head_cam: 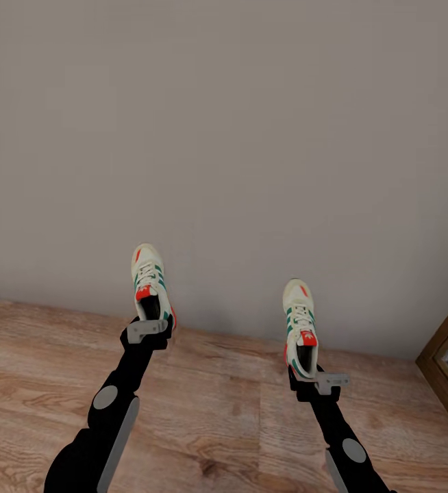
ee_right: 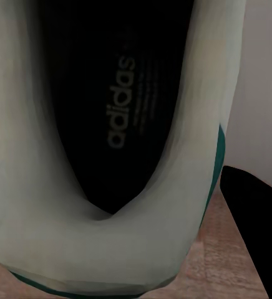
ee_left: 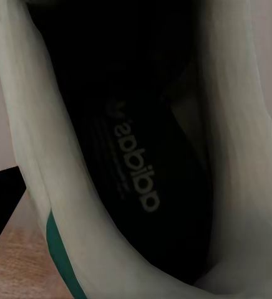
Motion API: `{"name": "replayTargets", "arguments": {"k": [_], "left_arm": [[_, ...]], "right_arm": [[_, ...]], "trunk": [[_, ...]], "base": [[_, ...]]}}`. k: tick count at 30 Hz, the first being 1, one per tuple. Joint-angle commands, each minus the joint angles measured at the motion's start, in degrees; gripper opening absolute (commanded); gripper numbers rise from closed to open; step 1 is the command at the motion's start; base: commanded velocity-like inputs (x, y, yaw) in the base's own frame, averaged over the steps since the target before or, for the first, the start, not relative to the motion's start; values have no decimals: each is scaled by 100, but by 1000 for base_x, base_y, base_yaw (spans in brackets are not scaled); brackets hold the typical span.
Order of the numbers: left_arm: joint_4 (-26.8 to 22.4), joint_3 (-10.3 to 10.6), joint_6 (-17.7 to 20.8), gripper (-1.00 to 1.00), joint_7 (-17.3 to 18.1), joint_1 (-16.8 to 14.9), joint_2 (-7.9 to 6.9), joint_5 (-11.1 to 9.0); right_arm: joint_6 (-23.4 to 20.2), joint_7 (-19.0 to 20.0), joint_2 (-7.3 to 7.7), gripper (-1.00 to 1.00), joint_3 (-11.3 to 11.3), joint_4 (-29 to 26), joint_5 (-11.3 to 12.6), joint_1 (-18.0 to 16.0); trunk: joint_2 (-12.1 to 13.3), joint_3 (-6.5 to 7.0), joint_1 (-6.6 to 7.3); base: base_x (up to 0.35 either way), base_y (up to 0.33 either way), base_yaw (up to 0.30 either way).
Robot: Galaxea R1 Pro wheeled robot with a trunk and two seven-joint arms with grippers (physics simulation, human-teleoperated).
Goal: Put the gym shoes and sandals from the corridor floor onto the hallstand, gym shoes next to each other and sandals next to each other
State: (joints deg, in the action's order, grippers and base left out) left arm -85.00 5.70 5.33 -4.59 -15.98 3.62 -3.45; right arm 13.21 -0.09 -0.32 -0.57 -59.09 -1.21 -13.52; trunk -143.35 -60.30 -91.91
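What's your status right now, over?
Left gripper shut on one cream-white lace-up sneaker, right gripper on the other. Both held above the wood-plank floor, facing a plain grey wall. Nothing blocking.

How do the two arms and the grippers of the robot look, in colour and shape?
Both arms are matte black and rounded, each with a round grey disc on a joint and a light grey panel lower down. The left gripper and right gripper carry flat light grey bracket pieces.

"adidas" is printed on both gym shoes' insoles (ee_left: 136, 165) (ee_right: 125, 103).
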Motion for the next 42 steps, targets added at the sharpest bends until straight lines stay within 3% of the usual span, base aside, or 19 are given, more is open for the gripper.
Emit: {"name": "replayTargets", "arguments": {"k": [1,13,28,42], "left_arm": [[-7,10,29,-100,-42,-2,-2,-33],[-15,10,29,-100,-42,-2,-2,-33],[-16,10,27,-100,-42,-2,-2,-33],[-16,10,26,-100,-42,-2,-2,-33]], "right_arm": [[15,-1,-3,-100,-6,3,-11,-2],[15,-14,-3,-100,-6,1,-25,-2],[15,-9,-3,-100,-4,3,-23,-2],[15,-9,-3,-100,-4,3,-20,-2]], "trunk": [[-1,5,1],[-1,75,1],[-1,75,1],[-1,88,1]], "base": [[0,0,0],[0,0,28],[-2,0,277],[-141,0,291]]}}
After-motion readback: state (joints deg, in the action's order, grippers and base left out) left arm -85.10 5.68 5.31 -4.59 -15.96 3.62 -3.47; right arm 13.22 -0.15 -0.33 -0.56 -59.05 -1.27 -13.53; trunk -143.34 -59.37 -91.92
